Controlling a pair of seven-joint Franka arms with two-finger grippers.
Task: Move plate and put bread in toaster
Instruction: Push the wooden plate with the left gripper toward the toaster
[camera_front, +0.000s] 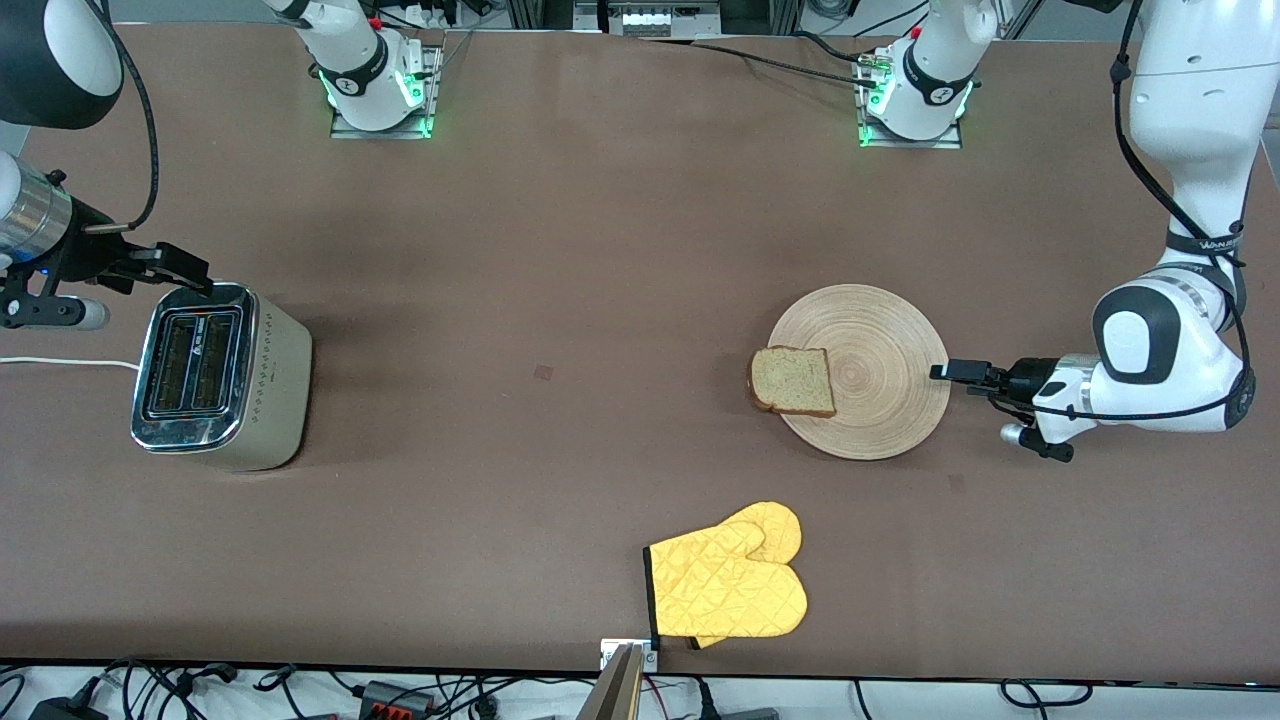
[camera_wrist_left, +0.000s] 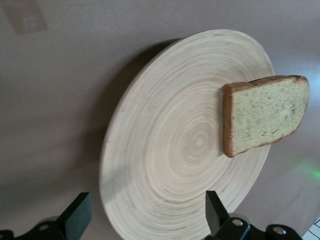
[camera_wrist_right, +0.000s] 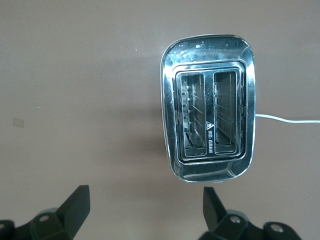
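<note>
The left gripper (camera_front: 940, 372) sat low at the rim of the plate (camera_front: 880, 340) on the side toward the left arm's end of the table, jaws spread wide and holding nothing; the bread (camera_front: 793, 380) lay on the plate's edge toward the toaster (camera_front: 222, 375), overhanging slightly; the right gripper (camera_front: 185, 268) hung over the toaster — its fingers (camera_wrist_right: 75, 205) wide apart, empty.

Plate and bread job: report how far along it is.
Done: nothing visibly yet; the bread slice lies on the wooden plate, overhanging its rim. In hand: the left gripper is open at the plate's rim toward the left arm's end. The right gripper is open over the toaster. Left: moving the plate, putting bread into a slot.
</note>
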